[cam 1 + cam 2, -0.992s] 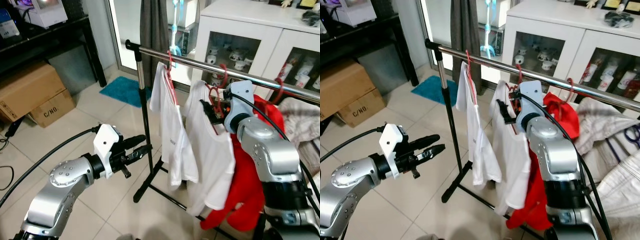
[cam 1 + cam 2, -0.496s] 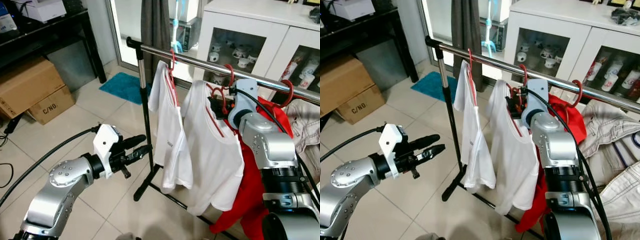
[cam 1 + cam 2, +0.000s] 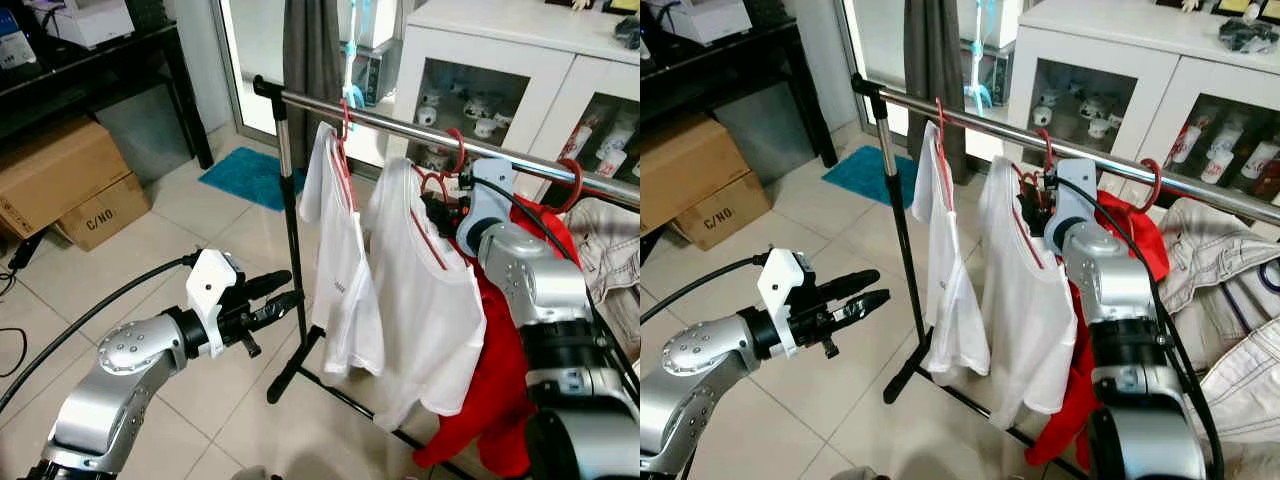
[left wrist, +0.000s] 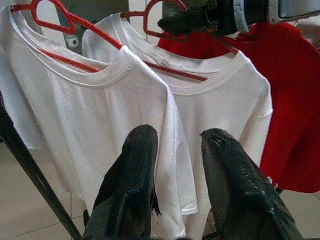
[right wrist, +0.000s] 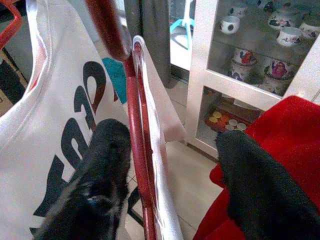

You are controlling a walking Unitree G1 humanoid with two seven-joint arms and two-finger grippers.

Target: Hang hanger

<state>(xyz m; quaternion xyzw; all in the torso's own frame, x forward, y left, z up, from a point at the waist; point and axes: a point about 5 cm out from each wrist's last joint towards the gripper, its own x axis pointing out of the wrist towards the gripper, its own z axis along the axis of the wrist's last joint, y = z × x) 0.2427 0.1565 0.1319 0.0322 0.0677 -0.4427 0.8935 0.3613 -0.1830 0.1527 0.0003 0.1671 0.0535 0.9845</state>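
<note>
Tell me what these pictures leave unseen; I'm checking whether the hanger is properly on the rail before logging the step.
- Right gripper: head views show its fingertips at the white T-shirt; whether they touch the red hanger is unclear in the wrist view.
- Hanger hook on the rail: too small to judge seating.
- Red garment: partly hidden behind the right arm.
- Rail's far end: cut off by the frame edge.

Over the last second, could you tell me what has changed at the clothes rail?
The red hanger carrying the white T-shirt now hooks over the rail; the right gripper has opened around it. The left gripper stayed open, hovering by the rack's upright.
</note>
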